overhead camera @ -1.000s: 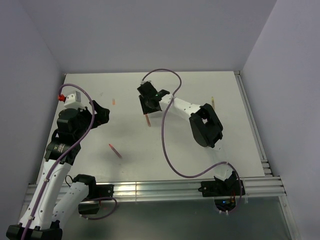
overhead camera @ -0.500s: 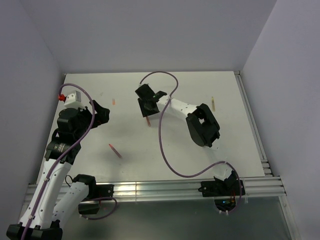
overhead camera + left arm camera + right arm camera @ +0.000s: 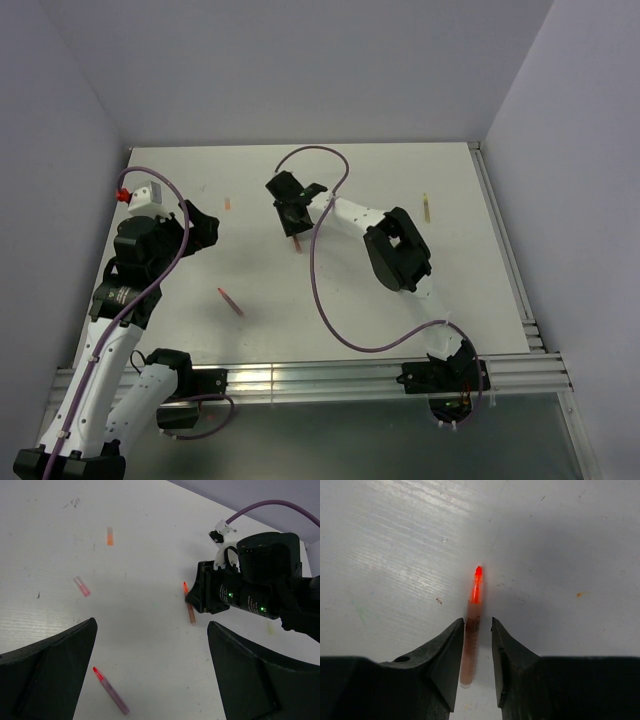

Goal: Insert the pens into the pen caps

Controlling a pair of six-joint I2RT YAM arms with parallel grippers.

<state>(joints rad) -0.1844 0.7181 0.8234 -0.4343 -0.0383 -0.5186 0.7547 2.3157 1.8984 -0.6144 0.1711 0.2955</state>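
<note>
We see the right jaws a little apart, straddling a red-tipped pen (image 3: 471,635) that lies flat on the tabletop (image 3: 400,170). One finger (image 3: 512,665) stands just off it, so it is not pinched. That pen sits mid-tabletop, well apart from every edge. The left jaws are spread wide, holding nothing, near the left edge. A second pen (image 3: 111,691) lies between the arms, with an orange cap (image 3: 109,536) and a pink cap (image 3: 82,586) beyond it. A tan pen (image 3: 426,207) lies near the right rail (image 3: 508,250).

Right arm (image 3: 396,252) & purple cable (image 3: 316,290) bar mid table (image 3: 480,310) (free room near-left, round loose pen (image 3: 231,301)).
</note>
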